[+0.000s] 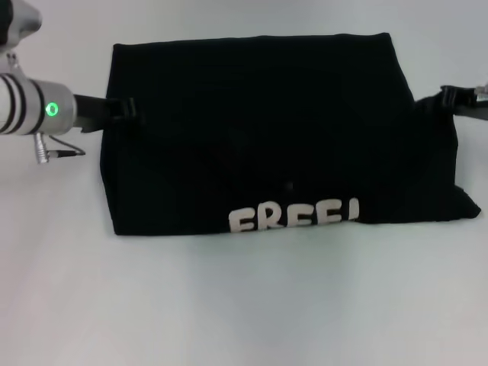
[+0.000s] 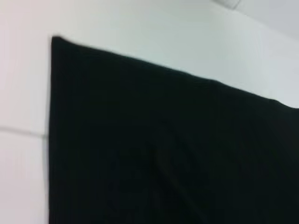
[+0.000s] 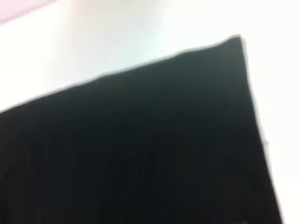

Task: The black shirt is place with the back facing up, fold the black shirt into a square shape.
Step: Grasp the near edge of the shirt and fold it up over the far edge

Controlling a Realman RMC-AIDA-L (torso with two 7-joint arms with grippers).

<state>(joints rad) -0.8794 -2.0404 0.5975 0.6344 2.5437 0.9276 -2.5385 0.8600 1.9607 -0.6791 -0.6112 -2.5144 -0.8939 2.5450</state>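
One black soft fabric T-shirt [image 1: 282, 137], two grippers. Left gripper [image 1: 126, 107] at 9 o'clock, touching shirt's left edge; right gripper [image 1: 450, 99] at 3 o'clock by right edge. Can't tell finger opening on either, or hold on left; right is holding the shirt. Shirt lies mid-table [image 1: 244, 305], folded to rough rectangle, matte, white blocky "FREE" lettering [image 1: 293, 217] at 6 o'clock hem.
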